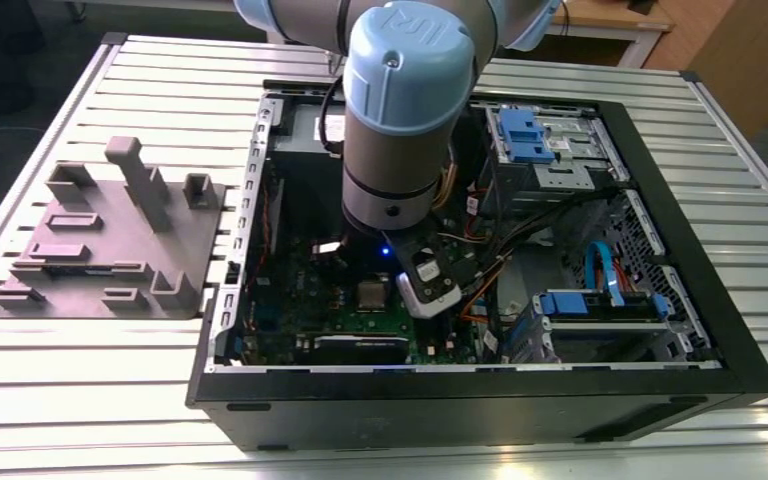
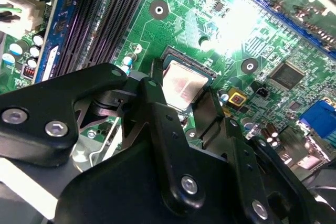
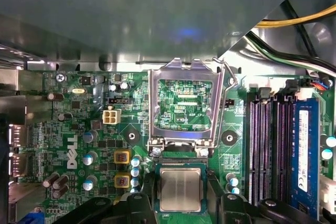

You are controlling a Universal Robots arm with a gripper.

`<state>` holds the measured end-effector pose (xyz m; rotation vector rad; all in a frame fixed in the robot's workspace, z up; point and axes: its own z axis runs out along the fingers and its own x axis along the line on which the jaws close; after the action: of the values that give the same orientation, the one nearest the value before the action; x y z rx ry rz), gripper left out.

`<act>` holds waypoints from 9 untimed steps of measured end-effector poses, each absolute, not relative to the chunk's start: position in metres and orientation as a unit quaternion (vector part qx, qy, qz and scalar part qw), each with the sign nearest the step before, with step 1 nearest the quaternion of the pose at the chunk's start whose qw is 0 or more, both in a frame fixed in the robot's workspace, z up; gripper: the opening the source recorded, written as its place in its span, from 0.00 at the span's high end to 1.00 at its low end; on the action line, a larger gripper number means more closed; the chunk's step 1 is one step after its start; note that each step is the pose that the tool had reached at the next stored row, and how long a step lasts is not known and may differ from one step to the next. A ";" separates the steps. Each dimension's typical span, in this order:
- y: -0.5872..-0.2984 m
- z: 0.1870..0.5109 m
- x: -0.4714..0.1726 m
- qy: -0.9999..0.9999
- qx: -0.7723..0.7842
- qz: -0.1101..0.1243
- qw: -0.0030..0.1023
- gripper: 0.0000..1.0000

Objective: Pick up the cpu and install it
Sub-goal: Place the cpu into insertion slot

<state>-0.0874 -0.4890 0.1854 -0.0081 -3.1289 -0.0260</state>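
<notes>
The open black computer case (image 1: 491,395) lies on the slatted metal table (image 1: 704,150), with a grey moulded parts tray (image 1: 104,240) on the exterior view's left. In the first wrist view the square silver-topped cpu (image 3: 180,188) sits in the socket, beside the raised hinged metal socket frame (image 3: 184,104). The black gripper (image 2: 181,116) hangs just over the cpu, a finger on either side.

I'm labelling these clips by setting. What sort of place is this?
Probably a robotics lab or test bench for PC assembly. An open computer case lies on a slatted aluminium table, a grey fixture block sits beside it, and the gripper is over the cpu in its motherboard socket.
</notes>
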 end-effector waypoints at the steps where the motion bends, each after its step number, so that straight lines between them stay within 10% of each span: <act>1: -0.489 0.185 -0.087 -1.000 -0.003 -0.008 0.006 0.53; 9: -0.489 0.185 -0.088 -1.000 -0.003 -0.009 0.006 0.52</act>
<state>-0.0876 -0.4890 0.1848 -0.0085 -3.1287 -0.0272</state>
